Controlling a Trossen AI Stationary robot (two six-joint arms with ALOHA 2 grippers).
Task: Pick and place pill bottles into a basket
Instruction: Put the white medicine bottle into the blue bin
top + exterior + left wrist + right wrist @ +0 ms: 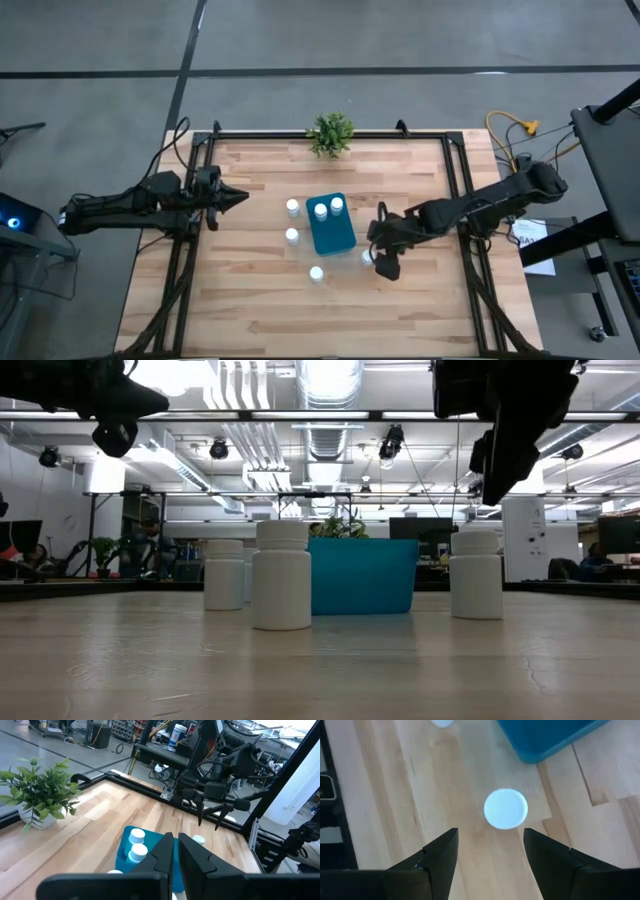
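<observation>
Seen from above: light wooden slatted table (250, 300) with a small teal-blue rectangular plastic basket (333, 236) near its middle, two small white cylindrical capped pill bottles (321, 210) standing upright inside at the end nearer the small green potted plant (331, 133) on the table's far edge. Four more white bottles upright on the wood outside the basket: two just beside its left side (292, 207) (292, 236), one near its front left corner (316, 273), one by its front right corner (367, 256). Right gripper (386, 264) poised directly over that last bottle, dark fingers (437, 857) spread wide to either side of the round white cap (506, 808), holding nothing, apart from the bottle below. Left gripper (240, 196) parked well to the left of the basket, above the table, pointed toward it, fingers (162, 855) pressed together and empty. At table level: three bottles (281, 575) in front of and beside the teal basket, both grippers raised clear of the tabletop.
</observation>
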